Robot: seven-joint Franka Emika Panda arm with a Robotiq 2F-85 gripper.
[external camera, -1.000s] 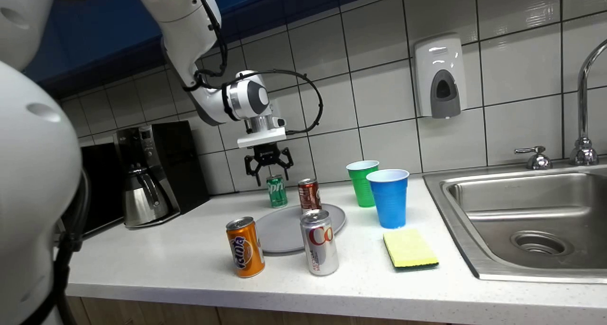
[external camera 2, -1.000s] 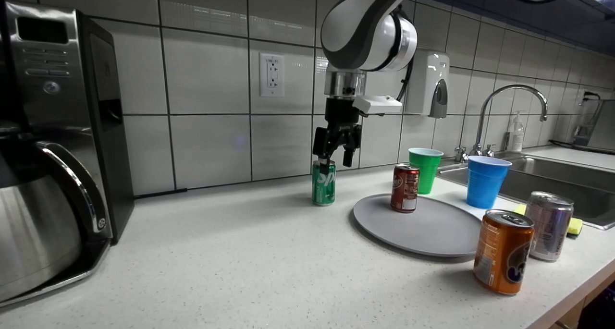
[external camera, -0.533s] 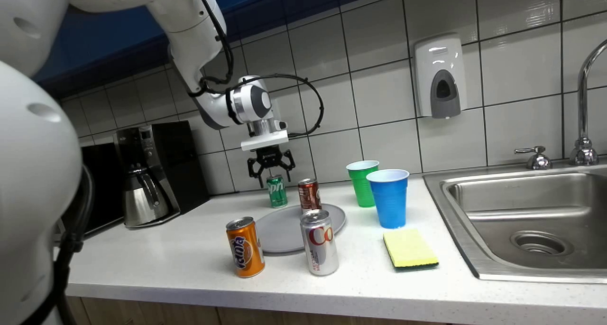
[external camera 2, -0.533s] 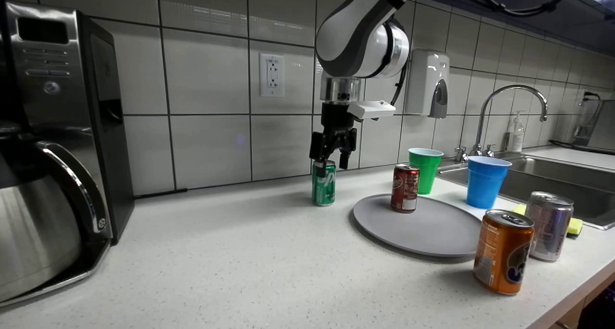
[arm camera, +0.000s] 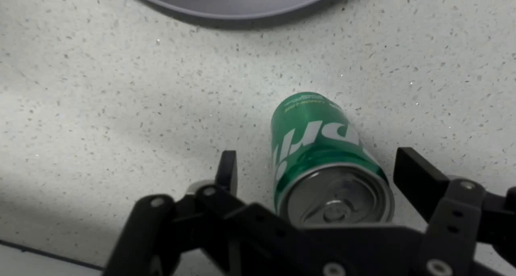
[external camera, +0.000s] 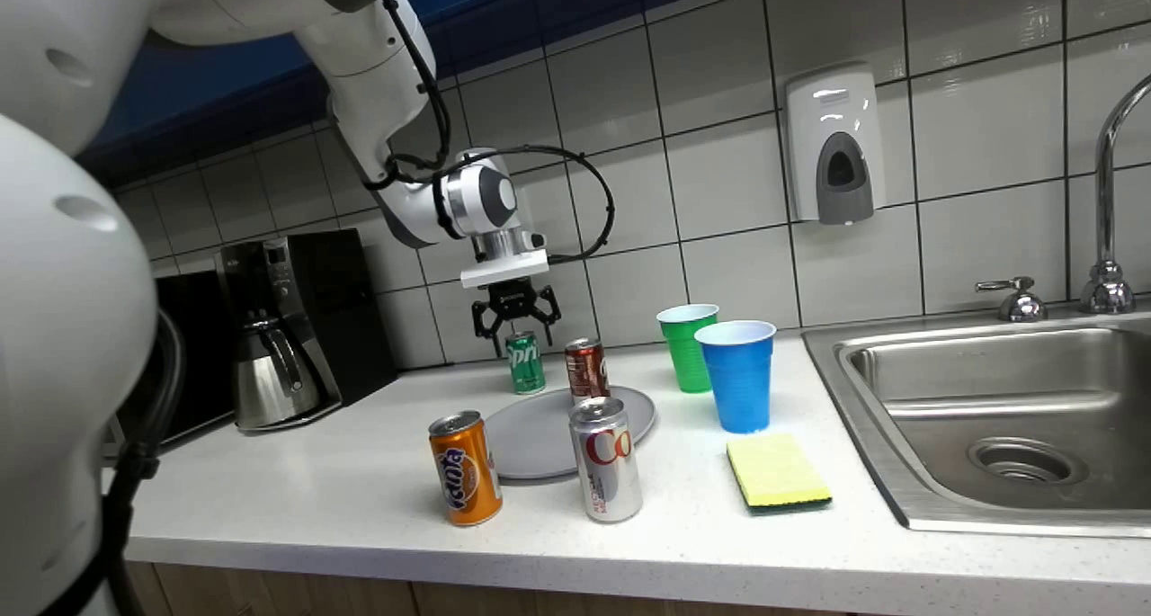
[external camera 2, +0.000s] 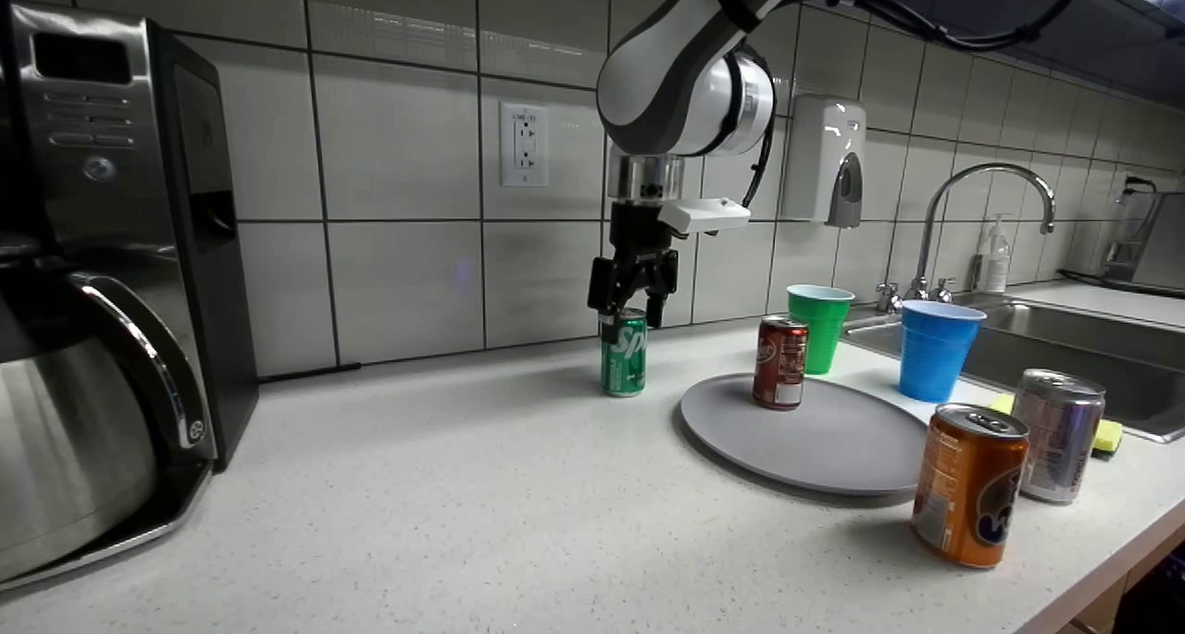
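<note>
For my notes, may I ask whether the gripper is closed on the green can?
No, in the wrist view the gripper stands open, with gaps on both sides of the green can.

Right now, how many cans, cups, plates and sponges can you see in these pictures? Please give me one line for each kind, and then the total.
Cans: 4 (green can, dark red can, orange can, silver can)
Cups: 2 (green cup, blue cup)
Gray plate: 1
Yellow sponge: 1
Total: 8
</note>
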